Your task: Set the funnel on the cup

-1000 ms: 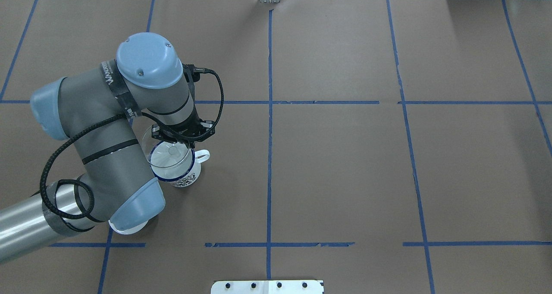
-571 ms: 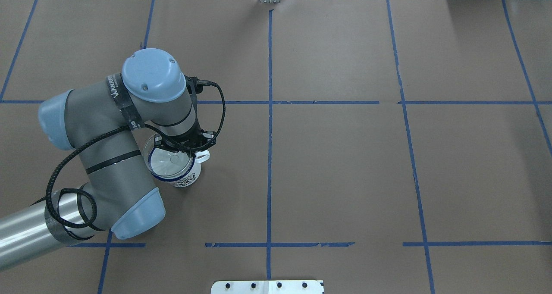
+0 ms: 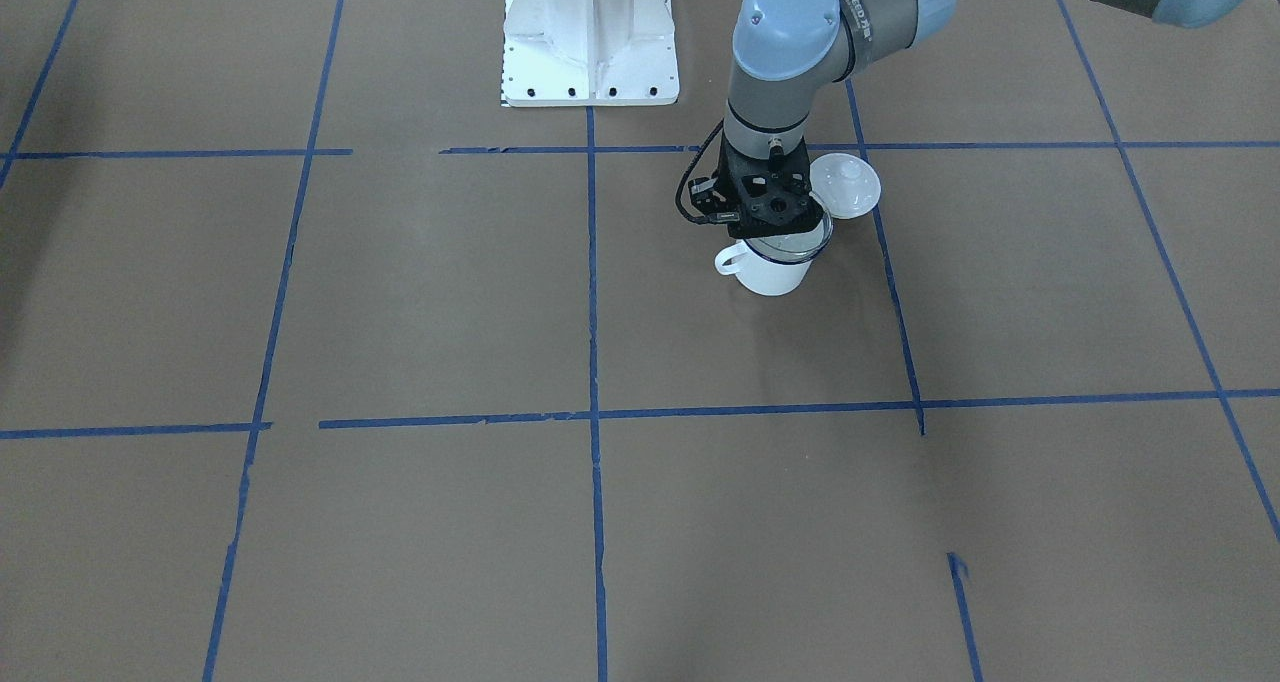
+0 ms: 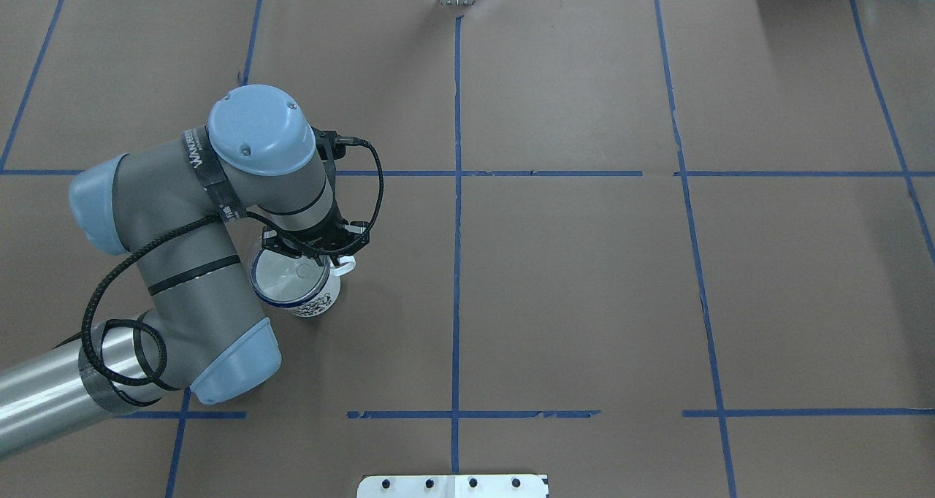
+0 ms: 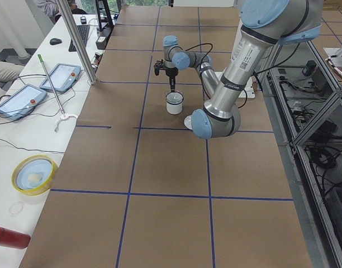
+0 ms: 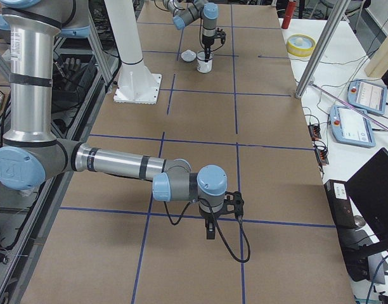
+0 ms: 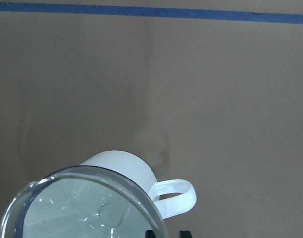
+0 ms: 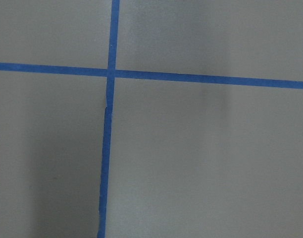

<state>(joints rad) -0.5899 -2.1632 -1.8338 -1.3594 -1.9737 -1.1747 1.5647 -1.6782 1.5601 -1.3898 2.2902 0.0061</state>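
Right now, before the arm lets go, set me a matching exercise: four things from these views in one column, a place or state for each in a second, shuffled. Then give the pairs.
Things:
1. funnel
2. cup
3. white lid
4. right arm

Places or states:
A. stands upright, loop handle out to one side
B. far from the cup, low over the table
C. clear, at the cup's mouth
D. lies beside the cup, knob up

Pairs: 1-C, 2-A, 3-D, 4-B
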